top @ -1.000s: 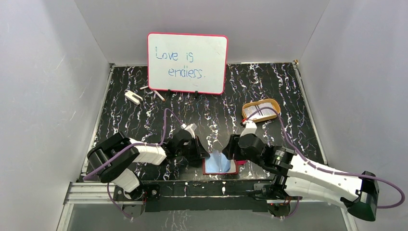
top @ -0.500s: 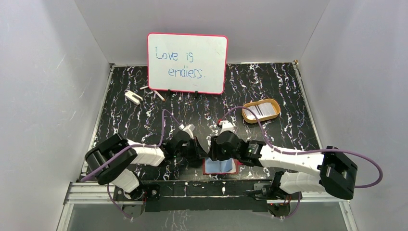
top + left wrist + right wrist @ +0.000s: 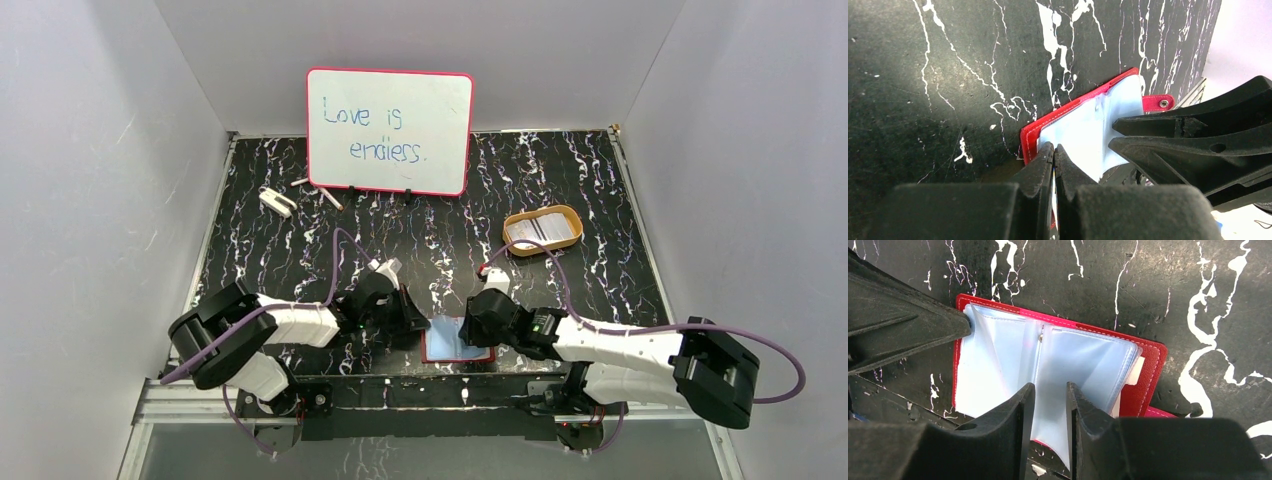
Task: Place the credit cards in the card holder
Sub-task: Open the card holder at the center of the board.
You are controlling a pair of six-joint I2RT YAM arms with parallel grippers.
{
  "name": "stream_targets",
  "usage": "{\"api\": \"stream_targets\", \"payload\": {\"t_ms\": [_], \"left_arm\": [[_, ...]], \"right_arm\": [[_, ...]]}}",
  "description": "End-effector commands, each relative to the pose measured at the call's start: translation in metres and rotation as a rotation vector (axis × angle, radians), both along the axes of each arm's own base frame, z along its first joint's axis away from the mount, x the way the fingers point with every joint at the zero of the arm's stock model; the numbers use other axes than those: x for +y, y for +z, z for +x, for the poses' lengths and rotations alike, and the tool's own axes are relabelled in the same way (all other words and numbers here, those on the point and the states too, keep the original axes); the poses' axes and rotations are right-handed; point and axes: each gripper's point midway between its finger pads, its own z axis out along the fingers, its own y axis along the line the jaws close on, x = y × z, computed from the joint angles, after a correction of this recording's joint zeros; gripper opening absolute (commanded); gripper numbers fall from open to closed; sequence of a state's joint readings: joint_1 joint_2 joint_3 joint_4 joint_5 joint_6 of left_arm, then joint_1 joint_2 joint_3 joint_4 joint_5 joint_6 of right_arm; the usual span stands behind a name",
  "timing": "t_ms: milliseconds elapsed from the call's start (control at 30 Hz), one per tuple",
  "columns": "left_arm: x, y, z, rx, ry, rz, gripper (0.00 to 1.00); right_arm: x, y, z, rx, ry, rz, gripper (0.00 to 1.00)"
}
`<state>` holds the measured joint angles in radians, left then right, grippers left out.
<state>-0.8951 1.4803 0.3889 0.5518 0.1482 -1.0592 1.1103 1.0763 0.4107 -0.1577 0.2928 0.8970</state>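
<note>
The card holder (image 3: 458,341) lies open near the front edge, red cover down and pale blue sleeves (image 3: 998,365) up. My left gripper (image 3: 1054,148) is shut on the holder's left edge (image 3: 1030,140), a thin pale sleeve pinched between its fingers. In the top view it (image 3: 413,318) sits at the holder's left side. My right gripper (image 3: 1050,390) is at the holder's right side, its jaws a narrow gap apart. One loose sleeve stands in that gap, unpinched. The credit cards (image 3: 538,231) lie in an orange-rimmed tray (image 3: 507,232) at the back right.
A pink-framed whiteboard (image 3: 390,130) stands at the back. A small white object (image 3: 276,201) and two sticks (image 3: 330,197) lie at its left. Grey walls close in both sides. Both arms crowd the front middle, and the front edge runs just below the holder.
My right gripper swung left over the holder, then settled at its right side with narrower jaws. The sleeve that stood up a second ago now lies flatter. The left gripper stayed.
</note>
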Motion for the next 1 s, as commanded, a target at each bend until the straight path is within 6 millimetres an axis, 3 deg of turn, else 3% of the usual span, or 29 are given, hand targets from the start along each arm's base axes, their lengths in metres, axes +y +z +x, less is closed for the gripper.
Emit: {"api": "stream_targets", "payload": {"t_ms": [0, 67, 233, 367, 533, 700, 967], "left_arm": [[0.031, -0.028, -0.012, 0.036, 0.018, 0.147, 0.0], [0.03, -0.026, -0.011, 0.03, 0.015, 0.149, 0.0], [0.032, -0.026, -0.011, 0.03, 0.015, 0.158, 0.0], [0.033, -0.028, -0.012, 0.031, 0.017, 0.16, 0.0], [0.032, -0.03, -0.011, 0.034, 0.018, 0.163, 0.0], [0.033, -0.032, -0.013, 0.038, 0.021, 0.161, 0.0], [0.039, -0.032, -0.015, 0.04, 0.027, 0.17, 0.0]], "right_arm": [[-0.014, -0.011, -0.003, 0.026, -0.039, -0.053, 0.37], [-0.018, -0.005, 0.0, 0.004, -0.048, -0.052, 0.39], [0.011, 0.049, 0.009, -0.16, 0.061, 0.108, 0.59], [0.032, 0.071, 0.013, -0.236, 0.155, 0.039, 0.62], [0.063, 0.055, -0.001, -0.268, 0.308, -0.082, 0.56], [0.076, 0.028, -0.011, -0.247, 0.352, -0.127, 0.58], [0.051, -0.013, -0.01, -0.205, 0.271, -0.304, 0.57]]}}
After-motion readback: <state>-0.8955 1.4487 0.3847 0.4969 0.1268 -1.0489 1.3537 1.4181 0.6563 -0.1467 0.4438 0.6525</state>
